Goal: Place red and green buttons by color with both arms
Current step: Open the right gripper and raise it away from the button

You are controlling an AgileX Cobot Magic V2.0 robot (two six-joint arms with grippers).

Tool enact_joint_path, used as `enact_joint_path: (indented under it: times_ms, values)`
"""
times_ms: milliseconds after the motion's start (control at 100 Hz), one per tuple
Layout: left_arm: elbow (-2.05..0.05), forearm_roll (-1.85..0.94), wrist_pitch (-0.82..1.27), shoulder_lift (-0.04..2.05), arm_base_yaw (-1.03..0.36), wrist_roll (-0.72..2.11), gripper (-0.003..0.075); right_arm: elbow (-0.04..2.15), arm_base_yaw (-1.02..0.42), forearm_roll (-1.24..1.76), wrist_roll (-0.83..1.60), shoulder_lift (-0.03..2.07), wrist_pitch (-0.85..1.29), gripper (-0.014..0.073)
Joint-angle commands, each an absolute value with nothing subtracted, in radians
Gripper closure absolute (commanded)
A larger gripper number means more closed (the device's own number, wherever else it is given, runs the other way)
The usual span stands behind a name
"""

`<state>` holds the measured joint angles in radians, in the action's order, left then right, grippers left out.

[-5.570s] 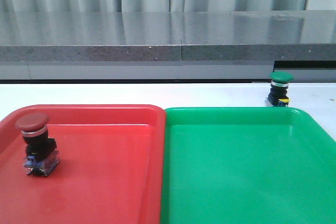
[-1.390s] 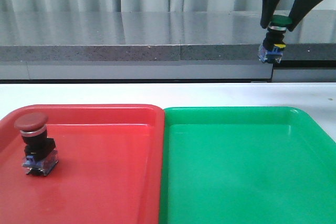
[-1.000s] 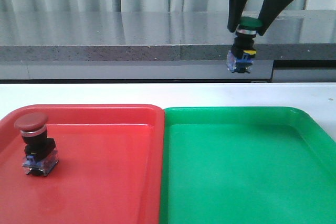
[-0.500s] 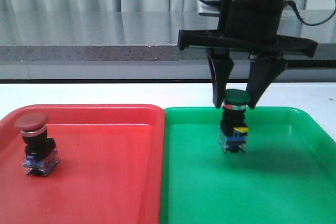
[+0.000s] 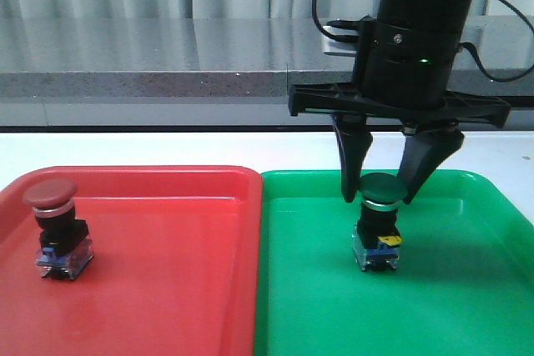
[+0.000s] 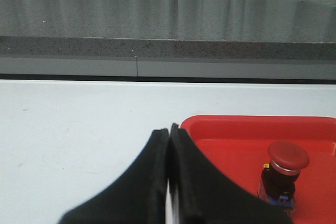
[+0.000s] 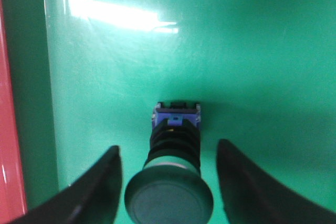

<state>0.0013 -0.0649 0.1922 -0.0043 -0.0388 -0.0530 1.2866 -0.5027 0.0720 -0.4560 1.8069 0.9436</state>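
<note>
The green button (image 5: 380, 224) stands upright on the green tray (image 5: 467, 306), left of the tray's middle. My right gripper (image 5: 380, 198) is open, its fingers on either side of the green cap with a gap on each side. The right wrist view shows the same: the green button (image 7: 175, 129) between the spread fingers of the gripper (image 7: 168, 146), over the green tray (image 7: 252, 51). The red button (image 5: 57, 227) stands upright at the left of the red tray (image 5: 167, 289). My left gripper (image 6: 169, 132) is shut and empty, beside the red tray (image 6: 231, 135) and left of the red button (image 6: 286, 174).
The two trays lie side by side on a white table (image 5: 167, 149). A grey stone ledge (image 5: 167, 81) runs along the back. The red tray's edge (image 7: 8, 129) shows in the right wrist view.
My right gripper has come down with the green button and set it on the green tray. Its jaws have opened off the cap. The red button has not moved.
</note>
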Motion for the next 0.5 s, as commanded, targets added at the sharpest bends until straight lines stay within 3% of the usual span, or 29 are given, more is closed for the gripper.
enact_joint_path:
  times_ms: [0, 80, 490]
  values:
    - [0.015, -0.075, 0.117, -0.037, -0.037, -0.053, 0.0741, 1.306, -0.504, 0.059, -0.457, 1.753, 0.924, 0.0061]
    - [0.015, -0.075, 0.117, -0.037, -0.037, -0.053, 0.0741, 1.306, -0.504, 0.059, -0.457, 1.753, 0.924, 0.0027]
    - [0.015, -0.075, 0.117, -0.037, -0.037, -0.053, 0.0741, 1.306, -0.504, 0.01, -0.457, 1.642, 0.888, 0.0029]
